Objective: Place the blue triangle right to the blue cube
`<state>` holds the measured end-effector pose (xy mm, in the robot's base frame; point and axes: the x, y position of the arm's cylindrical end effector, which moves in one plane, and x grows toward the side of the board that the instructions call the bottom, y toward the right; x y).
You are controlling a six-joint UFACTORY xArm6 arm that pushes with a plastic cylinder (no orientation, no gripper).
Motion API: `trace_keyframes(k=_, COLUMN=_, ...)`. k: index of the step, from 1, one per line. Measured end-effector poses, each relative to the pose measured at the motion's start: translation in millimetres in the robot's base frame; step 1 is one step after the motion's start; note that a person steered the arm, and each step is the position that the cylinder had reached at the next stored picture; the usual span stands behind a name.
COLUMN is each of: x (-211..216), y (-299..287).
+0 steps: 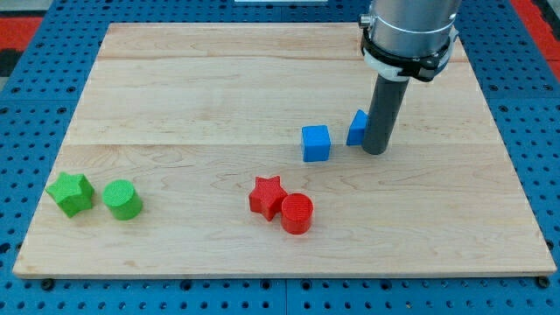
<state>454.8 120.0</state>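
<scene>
The blue cube (316, 143) sits on the wooden board (192, 105), a little right of its middle. The blue triangle (357, 129) stands just to the cube's right and slightly higher in the view, with a small gap between them. Its right side is hidden behind my rod. My tip (375, 150) rests on the board right against the triangle's right side, a little lower in the view than the triangle.
A red star (266, 195) and a red cylinder (297, 213) touch each other below the cube. A green star (70, 192) and a green cylinder (122, 199) sit at the board's lower left. Blue pegboard (35, 105) surrounds the board.
</scene>
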Motion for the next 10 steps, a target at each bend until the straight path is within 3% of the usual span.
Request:
trace_keyframes(k=3, x=1, y=87)
trace_keyframes(k=6, x=-44, y=21)
trace_keyframes(k=10, x=-57, y=-47)
